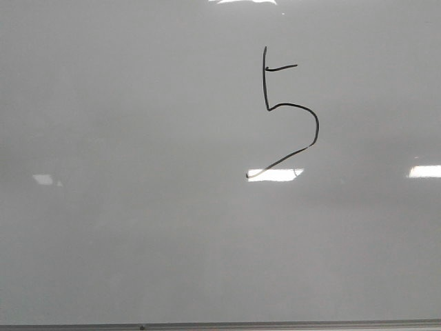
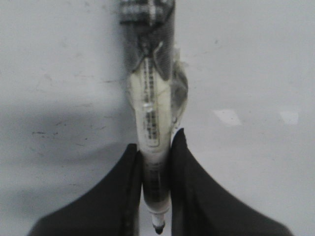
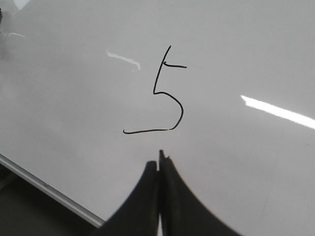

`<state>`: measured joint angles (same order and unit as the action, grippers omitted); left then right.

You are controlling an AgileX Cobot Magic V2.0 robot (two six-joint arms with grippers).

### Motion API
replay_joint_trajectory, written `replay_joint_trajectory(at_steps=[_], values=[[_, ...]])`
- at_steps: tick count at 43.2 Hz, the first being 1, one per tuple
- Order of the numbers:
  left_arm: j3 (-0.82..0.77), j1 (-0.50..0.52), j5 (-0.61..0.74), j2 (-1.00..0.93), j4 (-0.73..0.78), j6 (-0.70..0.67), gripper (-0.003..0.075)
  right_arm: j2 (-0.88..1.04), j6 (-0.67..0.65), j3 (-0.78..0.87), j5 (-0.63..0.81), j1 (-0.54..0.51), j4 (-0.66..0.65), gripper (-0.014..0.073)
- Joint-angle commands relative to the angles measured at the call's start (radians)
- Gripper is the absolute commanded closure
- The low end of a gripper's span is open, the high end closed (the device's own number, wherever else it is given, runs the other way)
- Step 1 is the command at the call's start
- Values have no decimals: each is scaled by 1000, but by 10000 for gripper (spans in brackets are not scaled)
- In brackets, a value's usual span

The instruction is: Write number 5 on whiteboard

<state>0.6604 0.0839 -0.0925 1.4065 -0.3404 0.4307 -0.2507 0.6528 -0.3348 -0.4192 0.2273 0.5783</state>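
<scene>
The number 5 (image 1: 289,114) is standing complete, upper right of centre on the whiteboard (image 1: 124,227). A marker (image 2: 153,147) is being clamped by the left gripper (image 2: 156,191); the right gripper (image 3: 160,169) is pressed closed, empty. Judged: writing done, withdrawal next.

Whiteboard (image 1: 138,227): glossy pale grey-white surface, smooth, bright reflections carried; thin grey frame edge (image 1: 275,325), matt in look. Number 5 (image 1: 286,114): thin black ink line, matt against the gloss. Marker (image 2: 152,142): translucent plastic barrel, printed text seen, partly wrapped in clear film. Left hand (image 2: 156,196) and right hand (image 3: 160,196): black fingers, matt, smooth.
</scene>
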Motion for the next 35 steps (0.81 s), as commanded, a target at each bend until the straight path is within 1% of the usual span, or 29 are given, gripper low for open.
replay_joint_trajectory(at_steps=[1,8,11,13,22,24,30,33,35], values=[[35,3,92,-5,1,2,738,-7,0,-26,69,-7,20,653],[35,3,100,-5,1,2,736,-7,0,-26,68,-7,20,653],[35,3,100,-5,1,2,714,-7,0,-26,68,-7,20,653],[35,3,100,-5,1,2,684,-7,0,-26,68,-7,20,653],[35,3,104,-5,1,2,488,-7,0,-26,68,-7,20,653],[35,3,107,-5,1,2,457,-7,0,-26,68,-7,20,653],[35,3,116,-5,1,2,401,-7,0,-26,68,-7,20,653],[35,3,116,-11,1,2,352,-7,0,-26,68,-7,20,653],[35,3,110,-15,1,2,301,-7,0,-26,68,-7,20,653]])
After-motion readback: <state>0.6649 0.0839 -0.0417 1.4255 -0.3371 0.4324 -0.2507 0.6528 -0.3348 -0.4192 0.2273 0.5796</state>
